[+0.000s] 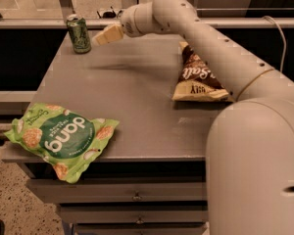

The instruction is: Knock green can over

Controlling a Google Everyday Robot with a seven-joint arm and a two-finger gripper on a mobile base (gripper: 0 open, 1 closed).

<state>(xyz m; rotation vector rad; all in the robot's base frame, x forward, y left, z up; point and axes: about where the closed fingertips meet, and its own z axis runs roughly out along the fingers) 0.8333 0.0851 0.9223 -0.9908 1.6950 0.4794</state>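
The green can [79, 34] stands upright at the far left corner of the grey table [132, 87]. It is slim, with pale markings and a silver top rim. My gripper [99, 38] reaches in from the right on a long white arm and sits just right of the can, a small gap apart, at about the height of the can's top above the table top.
A large green "dang" snack bag [60, 137] lies at the front left, hanging over the table edge. A brown snack bag [200, 76] lies at the right, partly behind my arm. Drawers are below the table top. A rail runs behind the table.
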